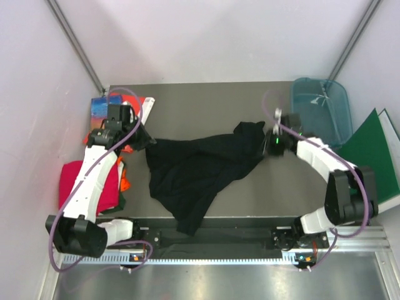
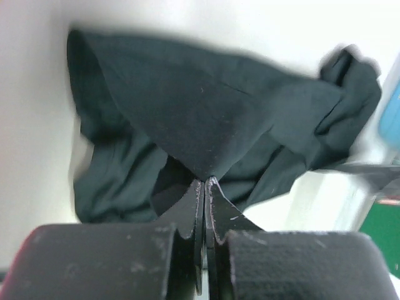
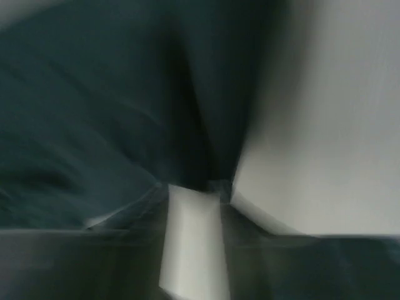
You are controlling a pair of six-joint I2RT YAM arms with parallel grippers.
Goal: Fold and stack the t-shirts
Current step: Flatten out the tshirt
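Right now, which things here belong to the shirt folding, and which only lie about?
Job: black t-shirt, pinched by the left gripper; folded crimson-pink t-shirt.
Lying about: teal bin; green binder; blue book.

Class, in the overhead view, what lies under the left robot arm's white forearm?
A folded crimson-pink cloth t-shirt shows either side of the white forearm; its middle is covered, so its full outline cannot be seen.

No legible text, label, brand, number or sign is found in any view. Markings on the blue book (image 1: 103, 107) cover are too small to be read.
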